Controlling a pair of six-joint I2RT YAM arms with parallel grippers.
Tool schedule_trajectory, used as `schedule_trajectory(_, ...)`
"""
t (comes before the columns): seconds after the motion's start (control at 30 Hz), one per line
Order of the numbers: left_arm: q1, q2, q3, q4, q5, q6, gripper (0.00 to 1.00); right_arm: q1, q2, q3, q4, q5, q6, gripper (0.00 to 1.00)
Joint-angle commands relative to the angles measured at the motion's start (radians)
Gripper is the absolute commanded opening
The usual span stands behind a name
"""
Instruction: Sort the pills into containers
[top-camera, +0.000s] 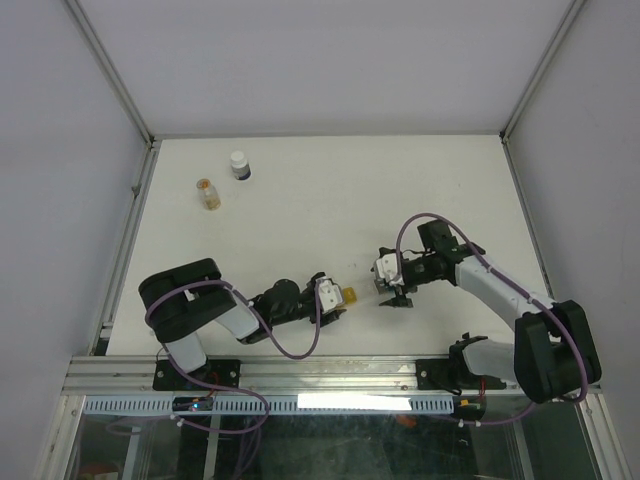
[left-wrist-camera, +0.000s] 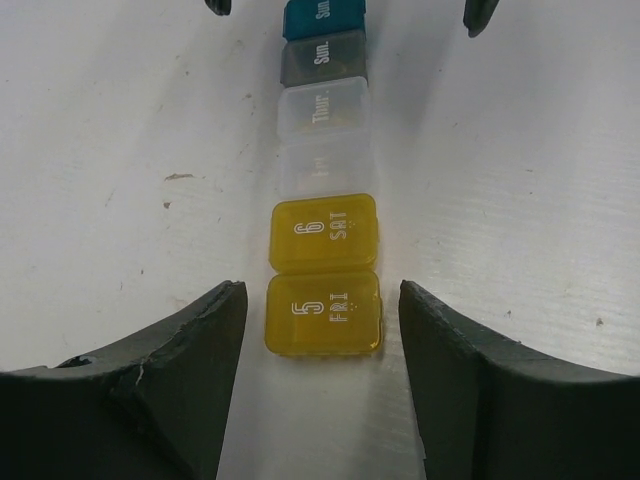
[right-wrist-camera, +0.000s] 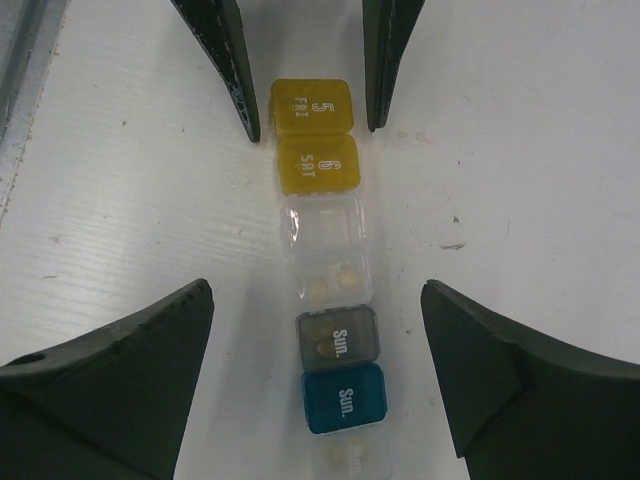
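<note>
Containers (right-wrist-camera: 325, 250): two yellow compartments, white lettering; three clear; one grey and one teal-blue, both white-lettered. Tabletop (top-camera: 330, 200): white, a few dark specks. Bottle (top-camera: 240, 165): white cap, dark body. Vial (top-camera: 209, 193): orange-amber.

left claw (left-wrist-camera: 320, 300) straddling containers (left-wrist-camera: 322, 240), slim side gaps, right claw (right-wrist-camera: 315, 300) opposite

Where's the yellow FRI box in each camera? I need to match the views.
Top: FRI box lower centre, at the left tool.
Left wrist: FRI box bottom centre.
Right wrist: FRI box top centre.
Landmark: the left tool flanks it in every view.
</note>
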Motion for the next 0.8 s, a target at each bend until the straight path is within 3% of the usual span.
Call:
schedule_trajectory(0.0,0.012,0.024,0.028,0.115,0.057,-0.019,0.61,0.020,0.014,-0.005,0.095,0.011,0.040,0.88)
schedule_trajectory(0.4,0.023,0.087,0.062,0.145,0.096,-0.049,0.52,0.049,0.053,-0.016,0.141,0.020,0.074,0.82)
schedule_trajectory(0.77,0.026,0.111,0.085,0.170,0.110,-0.039,0.30,0.069,0.085,-0.031,0.182,0.060,0.091,0.80)
